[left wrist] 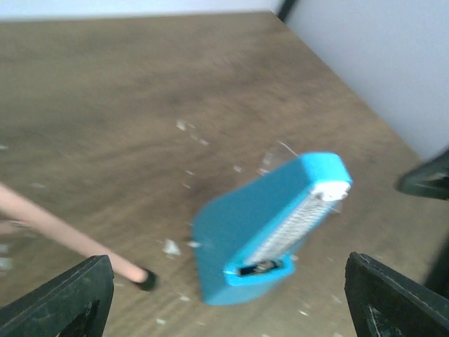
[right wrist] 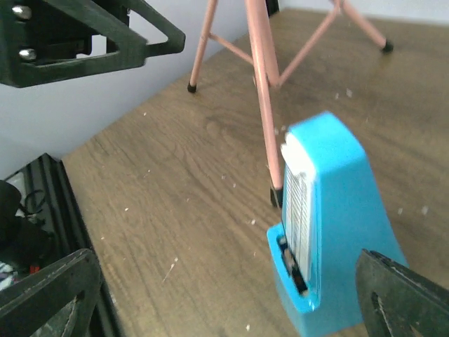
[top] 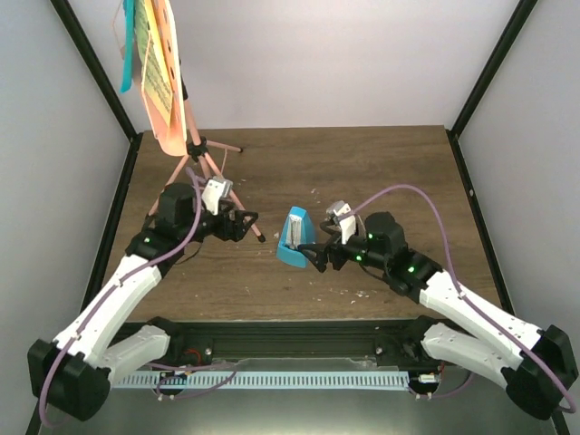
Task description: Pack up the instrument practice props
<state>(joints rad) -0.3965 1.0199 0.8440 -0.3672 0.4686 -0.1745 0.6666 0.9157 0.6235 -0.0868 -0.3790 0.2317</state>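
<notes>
Music stand (top: 201, 154): upright at the far left of the table (top: 381, 172), tripod legs spread, not folded.
Music sheets (top: 154, 63): blue and yellow pages hanging on the stand's desk, not taken down.
Metronome (top: 297, 239): upright mid-table, just beside the stand's near leg.
Left gripper (top: 245, 223): wide open, empty, facing the metronome.
Right gripper (top: 315, 259): wide open, empty, close to the metronome; contact unclear.
Progress: nothing looks packed yet; all three props are left to do, and no container is in view.
</notes>
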